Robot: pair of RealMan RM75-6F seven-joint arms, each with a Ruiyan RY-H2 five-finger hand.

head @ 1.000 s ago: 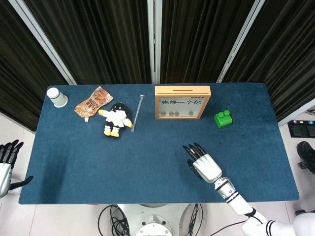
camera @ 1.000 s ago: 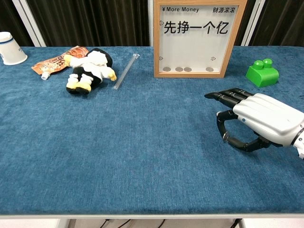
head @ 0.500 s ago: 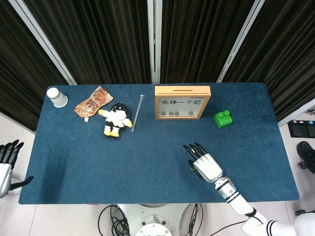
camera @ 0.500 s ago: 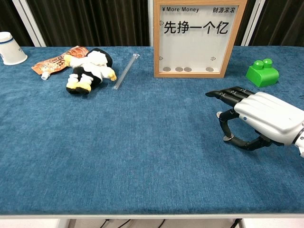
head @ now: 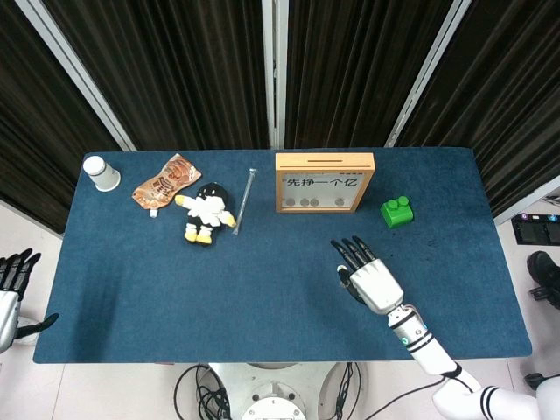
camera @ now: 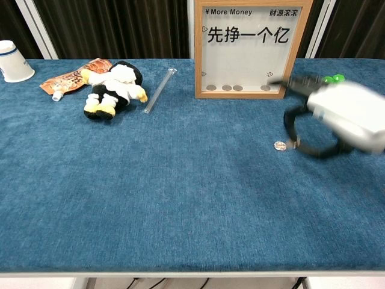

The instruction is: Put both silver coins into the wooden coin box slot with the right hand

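Observation:
The wooden coin box (head: pixel 325 182) (camera: pixel 251 49) stands upright at the back centre, with several coins lying inside at its bottom. One silver coin (camera: pixel 280 145) lies flat on the blue cloth in front of the box's right corner. My right hand (head: pixel 367 276) (camera: pixel 338 115) hovers just right of that coin, blurred by motion, with its fingers stretched toward the box and its thumb curved below. It holds another coin between thumb and index finger. No second loose coin shows in either view. My left hand (head: pixel 10 287) hangs off the table's left edge with its fingers apart.
A green brick (head: pixel 397 212) (camera: pixel 331 79) sits right of the box, partly behind my right hand in the chest view. A clear tube (camera: pixel 159 90), a plush doll (camera: pixel 113 88), a snack pouch (camera: pixel 73 79) and a white cup (camera: pixel 13 61) lie at the back left.
My right hand has lifted and moved away from the table's front edge toward the box, uncovering the coin beside its thumb. My left hand has not moved.

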